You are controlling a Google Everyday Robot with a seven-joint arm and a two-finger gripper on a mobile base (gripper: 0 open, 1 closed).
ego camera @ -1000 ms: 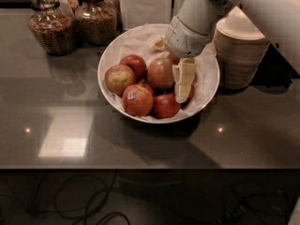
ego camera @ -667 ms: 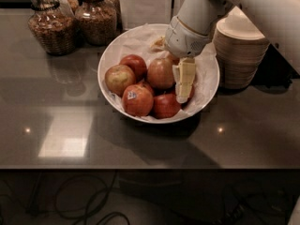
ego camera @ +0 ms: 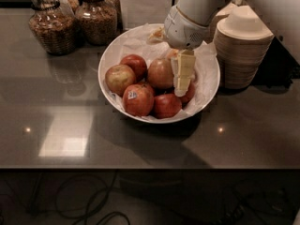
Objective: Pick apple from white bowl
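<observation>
The white bowl (ego camera: pixel 206 86), wide and lined with crumpled white paper, stands on the dark counter and holds several apples. The apple (ego camera: pixel 159 72), large and dull red-orange, lies in the middle of the bowl. My gripper (ego camera: pixel 182 78) reaches down into the bowl from the upper right and sits right against the apple's right side, partly covering a red apple (ego camera: pixel 189 93) below it. A red apple with a small sticker (ego camera: pixel 138 100) lies at the front. A smaller yellow-green and red apple (ego camera: pixel 118 78) lies at the left.
A stack of beige paper bowls (ego camera: pixel 243 46) stands close to the right of the white bowl, next to my arm. Two glass jars of snacks (ego camera: pixel 54 29) (ego camera: pixel 96 18) stand at the back left. The counter's front edge runs across the lower part of the view.
</observation>
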